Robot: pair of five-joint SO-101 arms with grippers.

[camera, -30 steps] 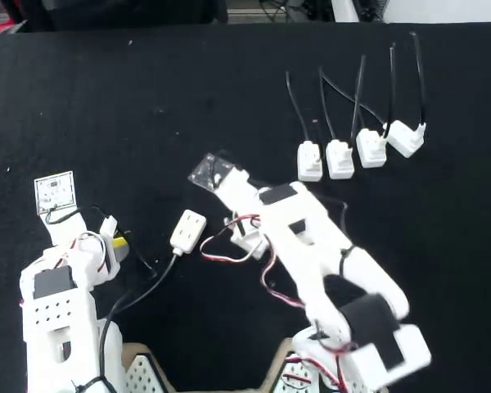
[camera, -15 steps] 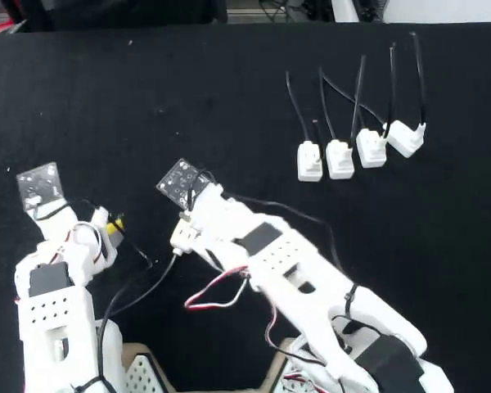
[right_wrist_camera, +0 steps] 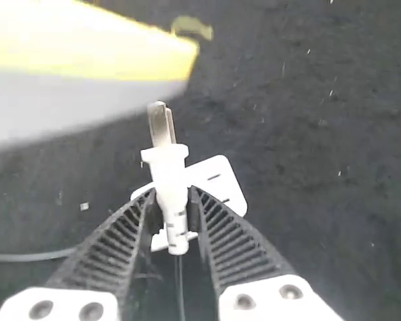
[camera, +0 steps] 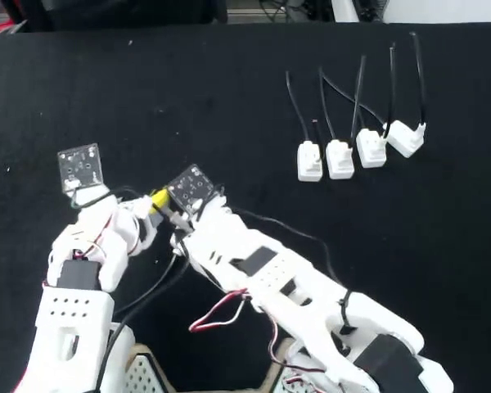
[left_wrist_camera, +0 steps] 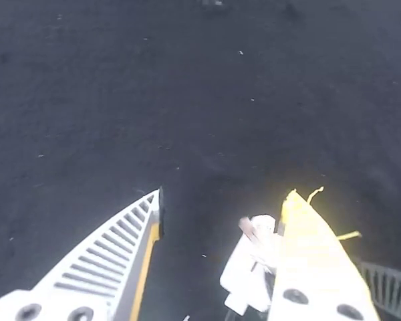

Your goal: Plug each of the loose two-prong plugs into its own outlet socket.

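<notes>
Plug (right_wrist_camera: 168, 177) in right jaws; left jaws just beside.

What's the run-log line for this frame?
right gripper: shut on two-prong plug | outlet socket: close by, plug not inserted | left gripper: open, alongside

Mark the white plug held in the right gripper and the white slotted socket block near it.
White two-prong plug (right_wrist_camera: 168, 186): right wrist view, on its body below the metal prongs.
White socket block (right_wrist_camera: 220, 178): right wrist view, on its slotted face.
</notes>
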